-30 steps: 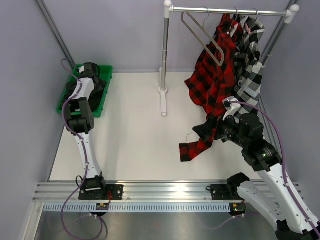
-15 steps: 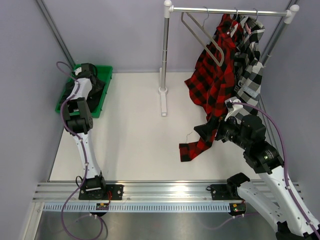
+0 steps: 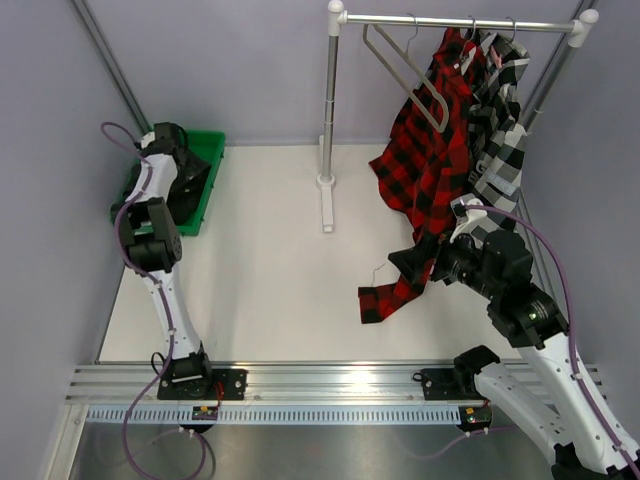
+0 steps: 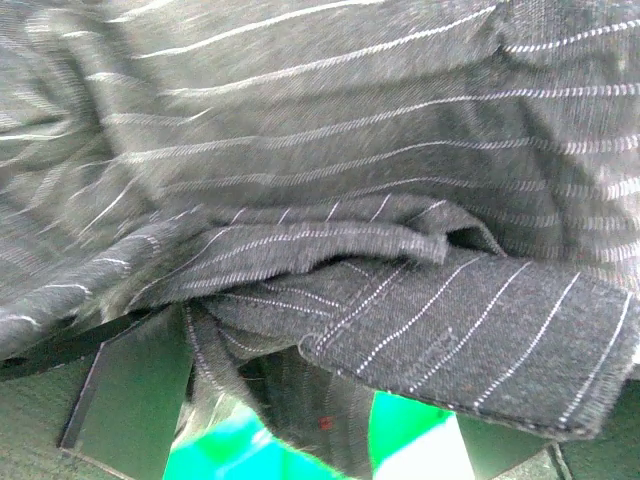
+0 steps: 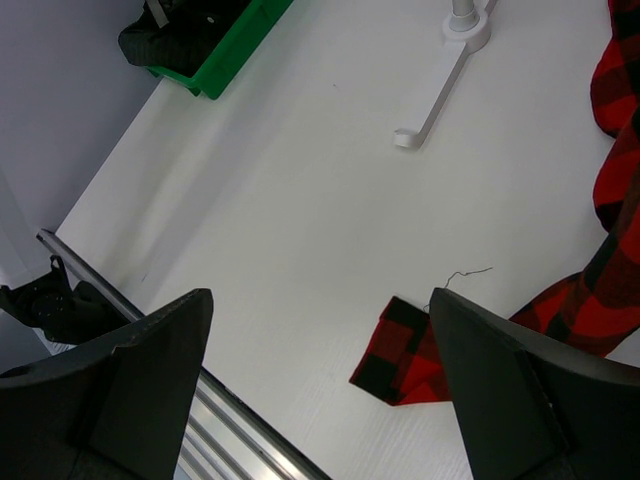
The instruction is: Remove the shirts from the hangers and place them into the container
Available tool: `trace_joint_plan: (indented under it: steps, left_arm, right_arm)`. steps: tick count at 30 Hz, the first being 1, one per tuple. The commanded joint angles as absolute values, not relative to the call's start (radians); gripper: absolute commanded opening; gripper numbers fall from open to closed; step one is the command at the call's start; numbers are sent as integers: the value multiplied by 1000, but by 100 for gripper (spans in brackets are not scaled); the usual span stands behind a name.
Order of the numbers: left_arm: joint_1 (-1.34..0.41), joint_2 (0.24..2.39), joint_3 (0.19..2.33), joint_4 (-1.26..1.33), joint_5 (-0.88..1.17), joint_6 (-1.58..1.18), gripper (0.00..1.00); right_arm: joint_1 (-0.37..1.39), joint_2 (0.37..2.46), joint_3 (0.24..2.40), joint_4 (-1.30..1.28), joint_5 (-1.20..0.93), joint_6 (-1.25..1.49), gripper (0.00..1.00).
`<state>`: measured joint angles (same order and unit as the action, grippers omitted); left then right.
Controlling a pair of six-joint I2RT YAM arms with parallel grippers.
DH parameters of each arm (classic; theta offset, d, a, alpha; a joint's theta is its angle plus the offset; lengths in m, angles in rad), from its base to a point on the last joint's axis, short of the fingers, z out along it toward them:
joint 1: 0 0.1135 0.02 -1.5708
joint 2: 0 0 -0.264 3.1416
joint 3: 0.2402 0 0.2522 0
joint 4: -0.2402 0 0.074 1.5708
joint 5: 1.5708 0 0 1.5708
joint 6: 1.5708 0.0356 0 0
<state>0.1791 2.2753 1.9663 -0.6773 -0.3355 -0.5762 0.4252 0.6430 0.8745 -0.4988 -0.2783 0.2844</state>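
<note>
The dark charcoal pinstriped shirt (image 4: 350, 200) lies bunched in the green container (image 3: 212, 150) at the far left corner of the bench (image 3: 270, 270). The left claw (image 4: 320, 435) hangs right over it, released, its fingers (image 4: 130, 400) spread wide with loose folds of cloth between them and green plastic showing below.

Across the bench, the red-and-black plaid shirt (image 3: 430, 150) hangs from the rail (image 3: 450, 20) at the far right. One sleeve trails down so that its cuff (image 5: 405, 360) rests on the bench. The black-and-white plaid shirt (image 3: 500, 150) hangs just beside it, nearer the right post. A bare pale hanger (image 3: 405, 65) hangs tilted on the rail to their left.

The right claw (image 5: 320, 385) hovers near the red cuff, jaws wide apart and gripping nothing.
</note>
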Motion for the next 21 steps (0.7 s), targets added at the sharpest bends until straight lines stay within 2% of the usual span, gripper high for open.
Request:
trace_joint_plan:
  steps: [1, 19, 21]
  left_arm:
    - [203, 2109, 1956, -681, -330, -577, 99]
    - [193, 1815, 1712, -609, -261, -569, 99]
    - [181, 1780, 1658, -583, -250, -557, 96]
  right_arm:
    - [423, 626, 884, -491, -272, 279, 100]
    - [423, 580, 900, -508, -270, 279, 100]
    - [422, 572, 900, -508, -270, 281, 100]
